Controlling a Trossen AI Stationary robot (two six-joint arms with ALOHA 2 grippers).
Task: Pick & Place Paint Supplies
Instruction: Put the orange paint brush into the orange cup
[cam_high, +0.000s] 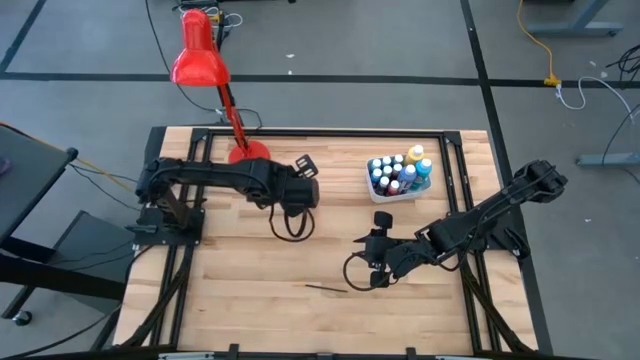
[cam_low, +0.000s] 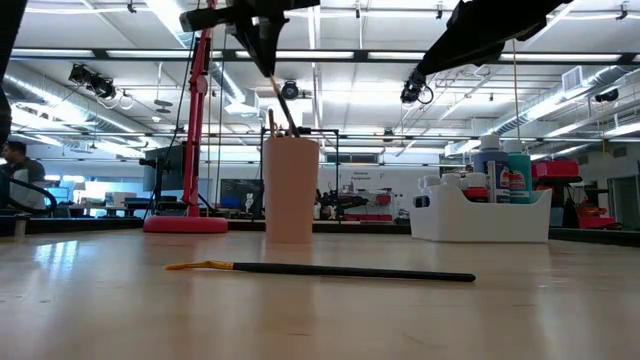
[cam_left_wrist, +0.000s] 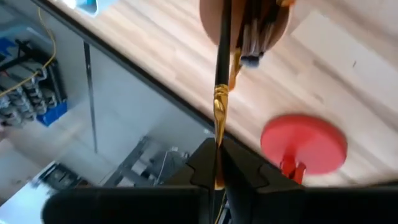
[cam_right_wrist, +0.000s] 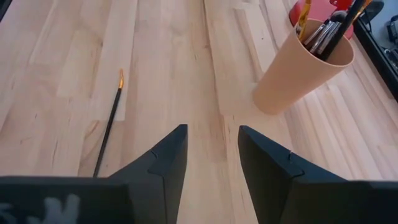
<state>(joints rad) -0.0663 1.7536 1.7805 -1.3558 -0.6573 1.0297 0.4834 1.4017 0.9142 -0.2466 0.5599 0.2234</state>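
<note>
One paintbrush pinched between left fingers — right fingers apart, empty.

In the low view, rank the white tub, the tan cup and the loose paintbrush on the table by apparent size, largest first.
1. Loose paintbrush: longest span, but thin and nearest the camera, so unsure.
2. White tub: widest body.
3. Tan cup: taller than the tub, yet narrower.

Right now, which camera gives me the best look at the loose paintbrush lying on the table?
The low view: the paintbrush lies side-on, whole, yellow end to dark tip. The right wrist view shows it ahead of the open right gripper, partly cut off. The high view shows only a thin sliver. The left wrist view misses it.
</note>
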